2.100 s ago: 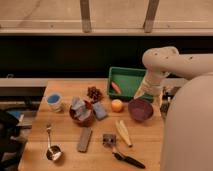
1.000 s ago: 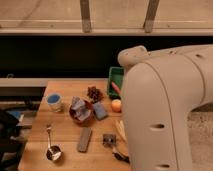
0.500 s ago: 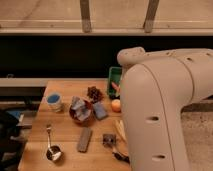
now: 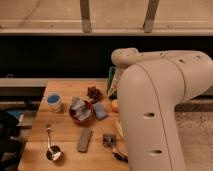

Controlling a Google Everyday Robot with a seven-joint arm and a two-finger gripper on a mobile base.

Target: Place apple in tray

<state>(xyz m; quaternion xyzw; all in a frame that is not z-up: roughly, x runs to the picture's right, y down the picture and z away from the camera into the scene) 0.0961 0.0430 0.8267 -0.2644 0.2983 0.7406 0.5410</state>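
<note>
The apple (image 4: 114, 105) shows only as a small yellow-orange sliver at the edge of my white arm (image 4: 155, 95), mid-table. The green tray (image 4: 110, 81) shows as a narrow strip at the table's back, just left of the arm. The arm's big white body fills the right half of the view. My gripper is hidden behind it, somewhere over the right side of the table. The purple bowl is hidden too.
On the wooden table (image 4: 65, 130): a blue cup (image 4: 53, 101), a red bowl with packets (image 4: 80, 111), a brown cone-like item (image 4: 94, 93), a blue packet (image 4: 100, 110), a grey bar (image 4: 84, 138), a metal scoop (image 4: 53, 152), a small dark block (image 4: 108, 139). A dark wall stands behind.
The arm has swung left across the view. It now covers the purple bowl, most of the tray and most of the apple. In the last second it barely moved.
</note>
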